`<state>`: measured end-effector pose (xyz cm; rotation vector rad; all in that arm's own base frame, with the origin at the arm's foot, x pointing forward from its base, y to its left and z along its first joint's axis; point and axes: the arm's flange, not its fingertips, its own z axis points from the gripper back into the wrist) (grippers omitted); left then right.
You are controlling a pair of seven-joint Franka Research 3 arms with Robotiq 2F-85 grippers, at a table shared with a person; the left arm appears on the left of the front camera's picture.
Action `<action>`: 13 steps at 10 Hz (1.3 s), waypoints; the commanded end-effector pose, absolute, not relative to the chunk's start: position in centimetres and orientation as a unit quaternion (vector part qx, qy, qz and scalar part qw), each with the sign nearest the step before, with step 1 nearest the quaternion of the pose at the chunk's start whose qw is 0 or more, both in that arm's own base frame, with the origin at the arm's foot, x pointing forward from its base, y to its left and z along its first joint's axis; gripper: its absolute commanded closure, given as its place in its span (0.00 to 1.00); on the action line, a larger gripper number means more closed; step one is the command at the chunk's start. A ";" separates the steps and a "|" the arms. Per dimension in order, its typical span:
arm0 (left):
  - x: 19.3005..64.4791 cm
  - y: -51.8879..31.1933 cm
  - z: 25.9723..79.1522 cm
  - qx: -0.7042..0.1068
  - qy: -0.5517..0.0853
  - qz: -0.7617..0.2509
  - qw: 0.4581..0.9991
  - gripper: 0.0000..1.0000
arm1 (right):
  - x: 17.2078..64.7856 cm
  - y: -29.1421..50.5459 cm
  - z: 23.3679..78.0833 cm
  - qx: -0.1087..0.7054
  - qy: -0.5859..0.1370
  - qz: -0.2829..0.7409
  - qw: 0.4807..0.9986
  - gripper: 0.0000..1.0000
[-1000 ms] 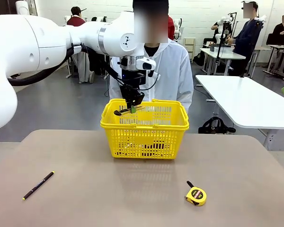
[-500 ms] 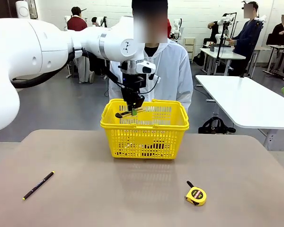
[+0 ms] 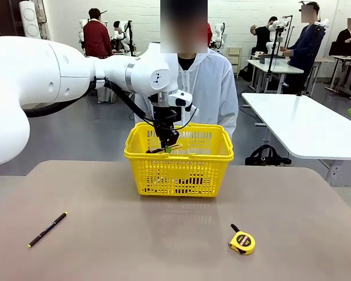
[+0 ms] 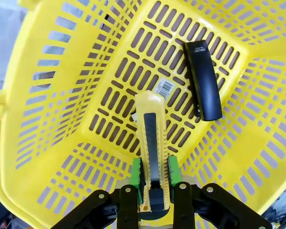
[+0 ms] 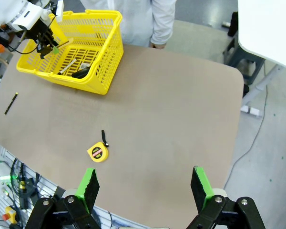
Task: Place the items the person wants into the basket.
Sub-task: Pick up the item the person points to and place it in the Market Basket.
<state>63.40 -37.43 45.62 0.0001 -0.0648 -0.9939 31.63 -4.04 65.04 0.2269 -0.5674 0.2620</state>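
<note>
front view: the left gripper (image 3: 166, 147), clamped on the slim yellow-and-black utility knife (image 3: 174, 147), hangs inside the yellow lattice plastic basket (image 3: 178, 170).
left wrist view: knife above the slotted floor, beside a flat black oblong item (image 4: 203, 78); releasing low should avoid bounce.
right wrist view: the right gripper (image 5: 144, 189) gapes, holding nothing, above the table.

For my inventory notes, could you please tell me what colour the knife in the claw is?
Yellow with a black centre strip, clearest in the left wrist view: knife.

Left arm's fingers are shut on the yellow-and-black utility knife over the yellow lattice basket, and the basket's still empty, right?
Not empty. The left wrist view shows a flat black oblong item lying on the floor of the yellow lattice plastic basket. The rest holds: green-padded fingers shut on the yellow-and-black utility knife.
</note>
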 end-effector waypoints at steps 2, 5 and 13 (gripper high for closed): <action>63.1 -37.7 45.0 -0.002 -0.017 -0.488 0.873 0.74 | 31.6 -4.0 64.9 0.110 -0.275 0.128 0.947 0.00; 63.3 -37.6 44.9 -0.004 -0.017 -0.489 0.872 0.21 | 31.6 -4.0 64.9 0.110 -0.275 0.128 0.947 0.00; 62.9 -37.2 46.6 -0.007 -0.001 -0.478 0.878 0.00 | 31.6 -4.0 64.9 0.110 -0.275 0.128 0.947 0.00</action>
